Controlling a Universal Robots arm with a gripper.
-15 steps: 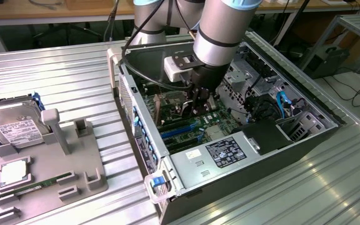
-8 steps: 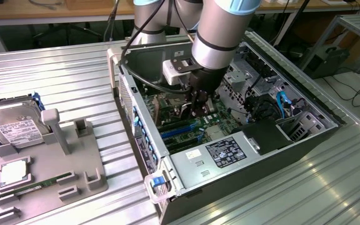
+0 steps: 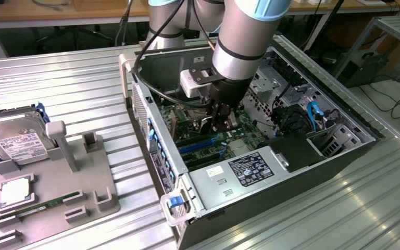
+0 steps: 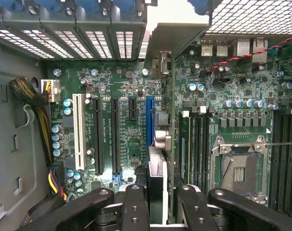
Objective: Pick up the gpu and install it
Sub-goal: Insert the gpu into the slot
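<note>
Black gripper [image 4: 156, 204] fingers [image 4: 135, 207] fill the foreground of the wrist view, where we see them closed on the gpu [image 4: 163, 159], a dark card held edge-on with its pale metal bracket [image 4: 177, 36] at the far end, toward the case's rear slot covers [image 4: 93, 14]. We see the card standing over the green motherboard [image 4: 122, 91], just beside a blue expansion slot [image 4: 149, 120] and in line with it; whether it is seated we cannot tell. A white slot [image 4: 79, 125] and black slots lie further off, and the bare processor socket [image 4: 237, 166] sits on the card's other side. In the exterior view we see the arm [image 3: 245, 36] reaching down into the open computer case [image 3: 339, 161], gripper [image 3: 219, 125] low over the board. At the exterior view's left, a grey fixture tray [image 3: 82, 177] carries a silver hard drive [image 3: 12, 138] and a narrow green memory stick [image 3: 37, 205].
</note>
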